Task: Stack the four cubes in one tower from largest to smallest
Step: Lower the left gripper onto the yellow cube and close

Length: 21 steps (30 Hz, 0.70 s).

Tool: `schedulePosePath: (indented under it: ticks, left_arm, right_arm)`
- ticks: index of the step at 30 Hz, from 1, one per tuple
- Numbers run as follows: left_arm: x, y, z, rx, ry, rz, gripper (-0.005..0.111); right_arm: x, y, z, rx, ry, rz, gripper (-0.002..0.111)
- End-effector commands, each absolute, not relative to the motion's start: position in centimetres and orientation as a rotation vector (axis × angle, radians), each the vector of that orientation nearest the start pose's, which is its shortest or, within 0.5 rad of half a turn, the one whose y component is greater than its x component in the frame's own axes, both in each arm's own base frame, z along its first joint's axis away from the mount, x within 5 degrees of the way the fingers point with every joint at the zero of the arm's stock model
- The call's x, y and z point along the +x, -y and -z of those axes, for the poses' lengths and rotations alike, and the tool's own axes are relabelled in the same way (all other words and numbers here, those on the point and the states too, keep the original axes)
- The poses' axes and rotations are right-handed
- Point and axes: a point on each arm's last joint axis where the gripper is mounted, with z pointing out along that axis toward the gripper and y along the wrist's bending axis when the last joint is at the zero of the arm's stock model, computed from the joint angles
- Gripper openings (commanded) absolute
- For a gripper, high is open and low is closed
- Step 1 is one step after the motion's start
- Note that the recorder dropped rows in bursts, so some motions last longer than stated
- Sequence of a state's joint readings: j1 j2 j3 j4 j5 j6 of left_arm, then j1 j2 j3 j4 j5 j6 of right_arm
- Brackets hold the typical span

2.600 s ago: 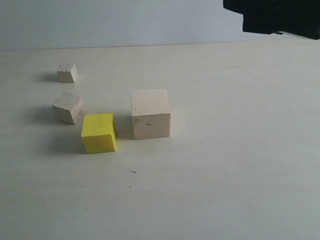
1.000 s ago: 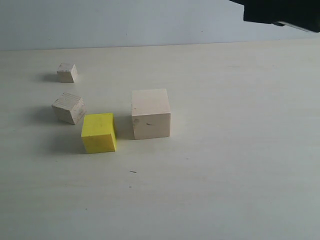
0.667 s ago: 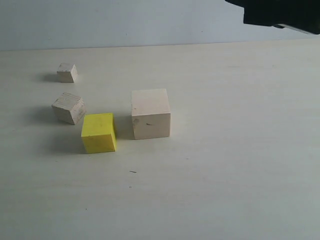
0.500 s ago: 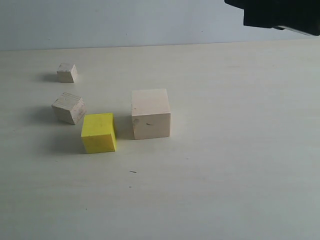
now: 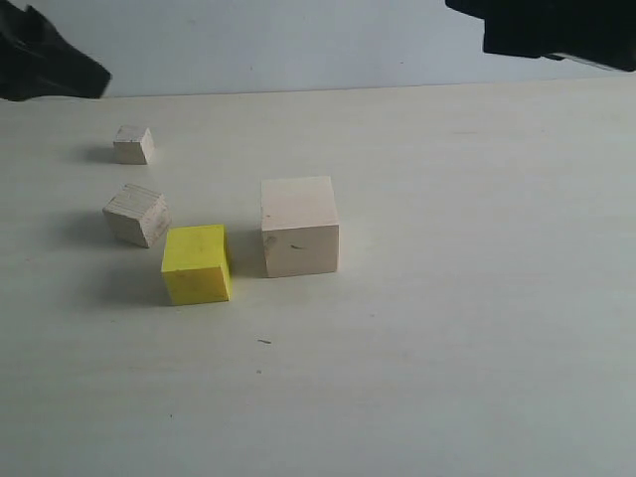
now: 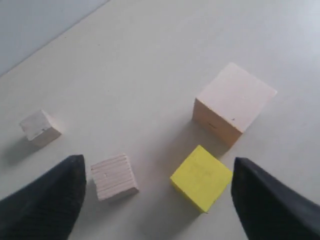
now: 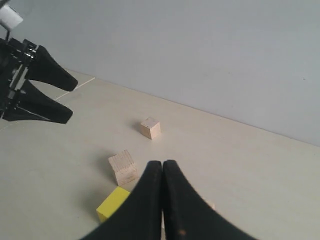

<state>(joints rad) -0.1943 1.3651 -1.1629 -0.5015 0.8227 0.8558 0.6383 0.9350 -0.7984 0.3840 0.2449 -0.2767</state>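
the left hand (image 6: 156, 167) is spread apart over the bench (image 5: 447, 348), probably to admit the yellow cube (image 5: 196, 263); the right hand (image 7: 162, 167) is pressed together, parked aside.

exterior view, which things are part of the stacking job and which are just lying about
Job: large pale wood cube, yellow cube, grainy grey-tan cube, tiny pale cube.
Lying about: a small dark speck on the table.
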Motion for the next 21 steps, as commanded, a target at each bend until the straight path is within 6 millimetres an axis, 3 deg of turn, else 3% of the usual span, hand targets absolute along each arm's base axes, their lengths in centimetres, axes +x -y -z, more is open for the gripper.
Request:
schedulePosePath:
  ticks: [1, 3, 6, 8, 21]
  left_arm:
    - [28.4, 11.8, -30.8, 1.23, -2.199, 0.226, 0.068]
    - [28.7, 13.6, -28.5, 1.395, -2.211, 0.167, 0.066]
    - [29.1, 15.5, -25.7, 1.522, -2.24, 0.161, 0.082]
    - [29.4, 16.0, -24.5, 1.598, -2.23, 0.159, 0.082]
    - [31.1, 16.4, -18.8, 1.84, -2.237, 0.113, 0.082]
  right_arm:
    - [15.7, -12.6, -35.8, -0.608, -1.769, -0.536, 0.0]
    - [15.8, -12.5, -35.8, -0.624, -1.764, -0.513, 0.0]
    - [15.7, -12.5, -35.7, -0.623, -1.782, -0.52, 0.0]
    - [15.7, -12.5, -35.6, -0.63, -1.793, -0.52, 0.0]
    - [15.5, -12.5, -35.2, -0.656, -1.836, -0.521, 0.0]
